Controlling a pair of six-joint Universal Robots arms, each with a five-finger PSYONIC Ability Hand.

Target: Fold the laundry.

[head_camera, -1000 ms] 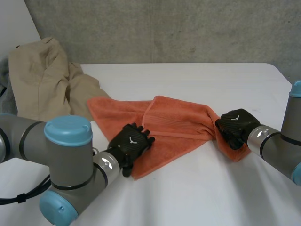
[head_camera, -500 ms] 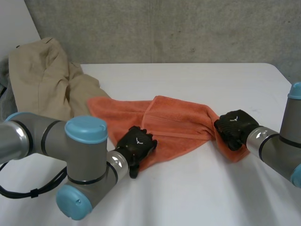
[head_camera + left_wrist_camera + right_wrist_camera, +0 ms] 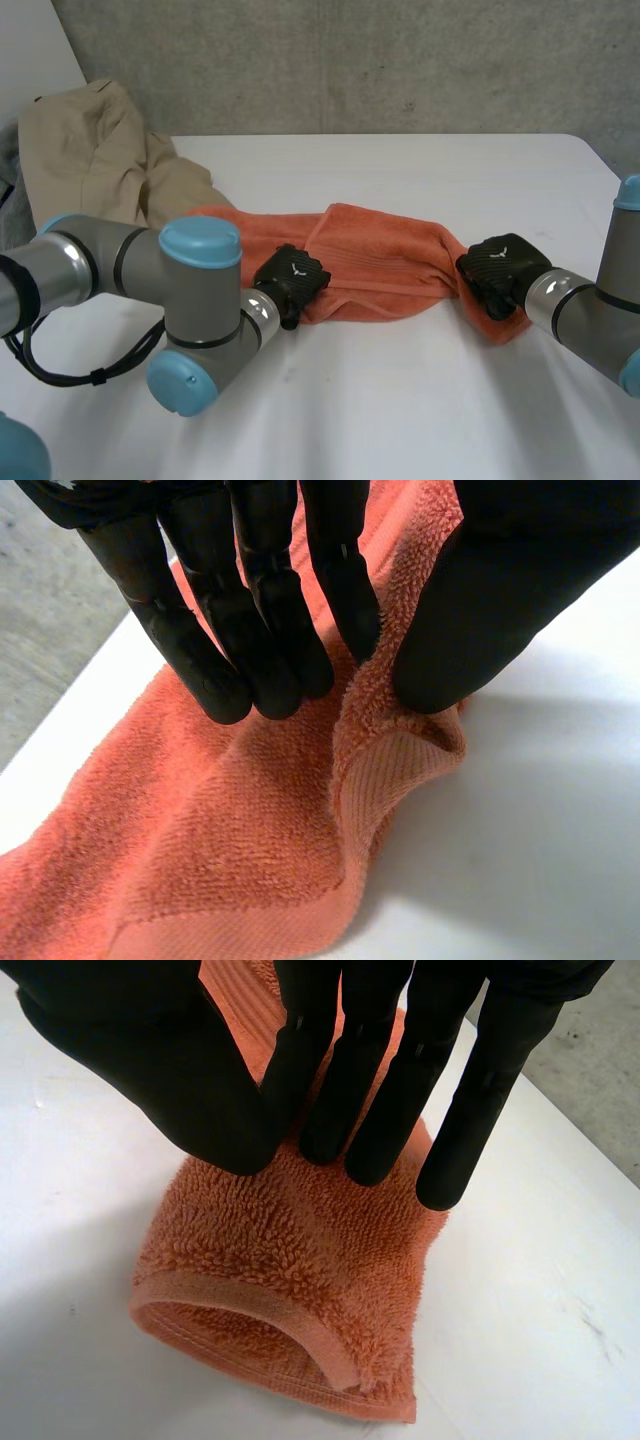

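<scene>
An orange towel (image 3: 375,265) lies rumpled across the middle of the white table (image 3: 400,400). My left hand (image 3: 292,281) is at the towel's near left corner and pinches a fold of the towel (image 3: 400,750) between thumb and fingers (image 3: 270,630). At the towel's right end my right hand (image 3: 497,268) pinches the cloth too. There the thumb (image 3: 170,1070) and the fingers (image 3: 400,1090) squeeze a doubled edge of the towel (image 3: 290,1290), whose hem curls open below them.
A beige garment (image 3: 95,165) lies heaped at the table's far left corner, close to the towel's left end. A grey wall (image 3: 350,60) stands behind the table. My left arm's elbow (image 3: 195,320) sits low over the near left of the table.
My left hand has closed on the towel's near left corner and pulled it back towards the far side, so the towel now lies narrower. The right hand has held its grip and barely moved.
</scene>
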